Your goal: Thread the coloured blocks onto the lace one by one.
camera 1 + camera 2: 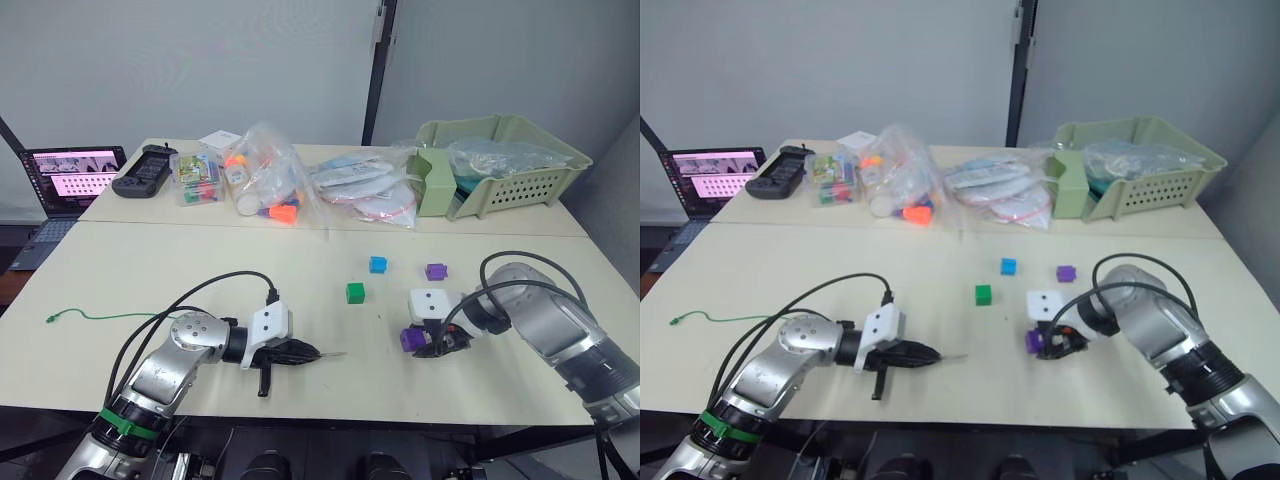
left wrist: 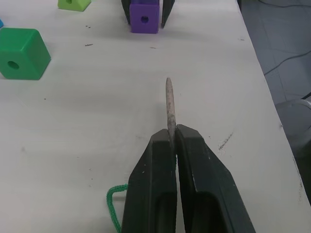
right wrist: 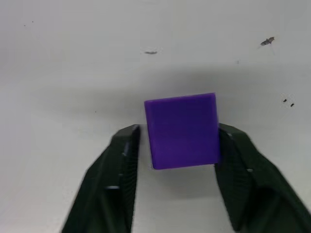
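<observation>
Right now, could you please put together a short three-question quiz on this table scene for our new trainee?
1. True or false: the left gripper pinches the lace by its stiff tip.
2. The block between the right gripper's jaws is: A blue, B purple, C green.
3. Name what the tip points toward.

Key: 1 true. 2 B, the purple block. 3 The hole in that purple block.

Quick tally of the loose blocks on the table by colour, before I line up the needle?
Purple: 2, one between the right gripper's fingers, one free
Dark green: 1
Blue: 1
Lime green: 1
Total: 5
</observation>
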